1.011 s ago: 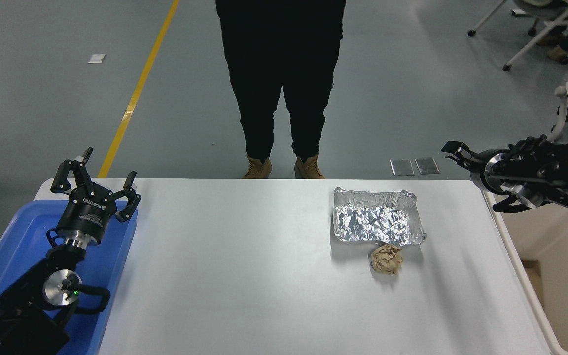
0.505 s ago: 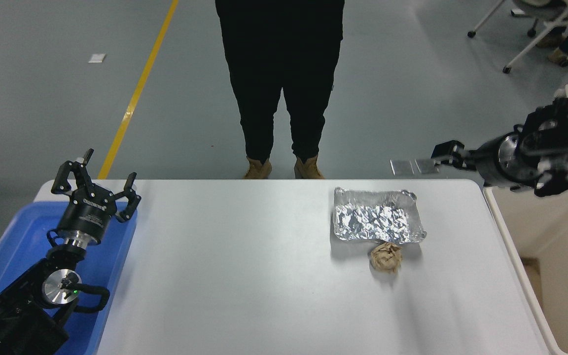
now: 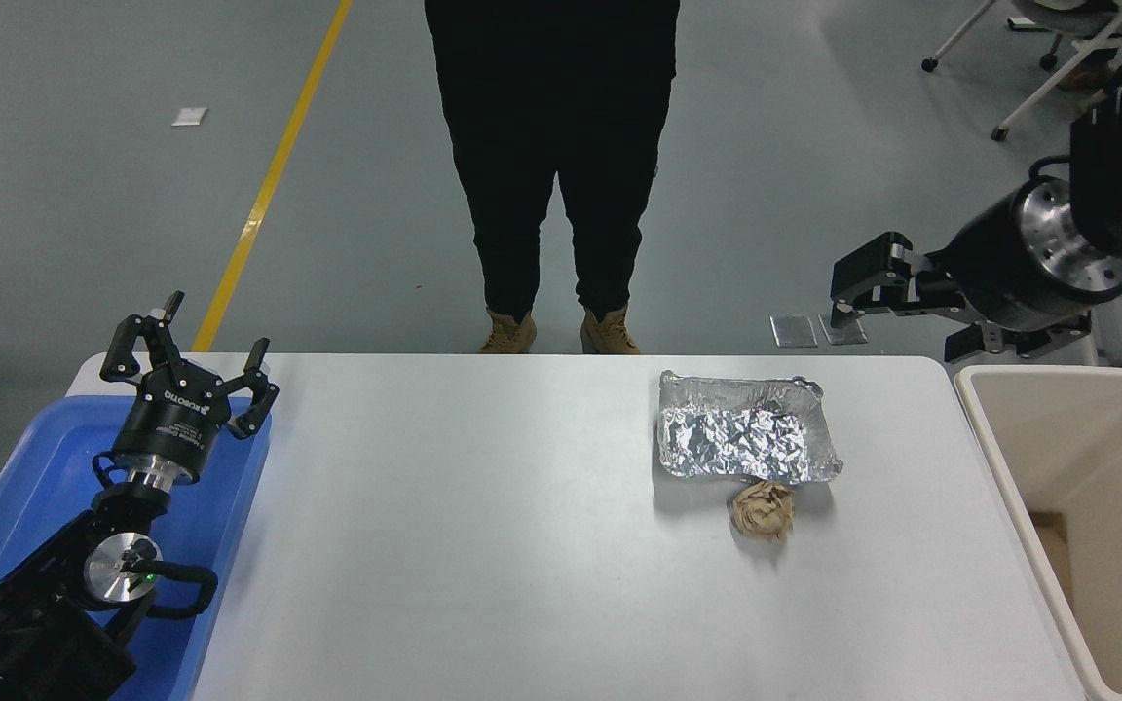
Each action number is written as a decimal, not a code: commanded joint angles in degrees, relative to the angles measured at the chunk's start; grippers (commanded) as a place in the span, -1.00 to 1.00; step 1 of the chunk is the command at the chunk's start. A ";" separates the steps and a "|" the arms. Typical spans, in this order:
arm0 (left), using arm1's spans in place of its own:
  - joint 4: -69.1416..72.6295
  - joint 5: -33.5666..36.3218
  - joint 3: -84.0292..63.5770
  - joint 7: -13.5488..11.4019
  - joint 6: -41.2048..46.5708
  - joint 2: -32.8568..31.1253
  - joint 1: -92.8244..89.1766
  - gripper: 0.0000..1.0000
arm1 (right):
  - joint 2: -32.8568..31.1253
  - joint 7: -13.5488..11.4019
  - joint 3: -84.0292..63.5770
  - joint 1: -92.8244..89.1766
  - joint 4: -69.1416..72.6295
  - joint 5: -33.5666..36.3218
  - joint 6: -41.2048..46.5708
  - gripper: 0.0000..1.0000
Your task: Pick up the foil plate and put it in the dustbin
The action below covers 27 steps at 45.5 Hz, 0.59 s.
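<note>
The foil plate (image 3: 741,440), a crinkled silver tray with a raised rim, lies on the white table (image 3: 464,545) right of centre, near the far edge. Off the table's right end stands the cream dustbin (image 3: 1007,487), its inside showing. My right gripper (image 3: 897,323) hangs high above the floor beyond the table's far right corner. It is up and to the right of the foil plate, pointing mostly down, open and holding nothing. My left gripper (image 3: 193,362) is parked open at the lower left.
A crumpled brown paper ball (image 3: 764,511) touches the foil plate's near edge. A blue tray (image 3: 6,487) sits under the left arm. A person in black (image 3: 551,166) stands at the far side. Office chairs (image 3: 1058,58) stand at the upper right.
My right arm has lifted up and swung toward the far side, off the dustbin, whose opening now shows. The foil plate, paper ball and left arm have not moved.
</note>
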 commanded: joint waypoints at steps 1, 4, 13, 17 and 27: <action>0.00 -0.01 0.00 0.04 0.00 0.07 0.00 0.97 | 0.39 0.09 0.22 1.73 0.19 0.07 2.40 1.00; 0.00 -0.01 0.00 0.04 0.00 -0.02 0.00 0.97 | 0.48 0.09 0.31 1.03 0.19 0.07 2.40 1.00; 0.00 -0.01 0.00 0.04 0.00 -0.02 0.00 0.97 | 0.48 0.09 0.83 -3.27 -1.56 -0.10 1.88 1.00; 0.00 -0.01 0.00 0.04 0.00 -0.02 0.00 0.97 | 0.57 0.09 1.36 -7.66 -4.54 -0.54 1.26 1.00; 0.09 -0.01 0.00 0.04 0.00 -0.02 0.00 0.97 | 1.44 0.00 7.60 -24.27 -13.42 -1.07 -9.10 1.00</action>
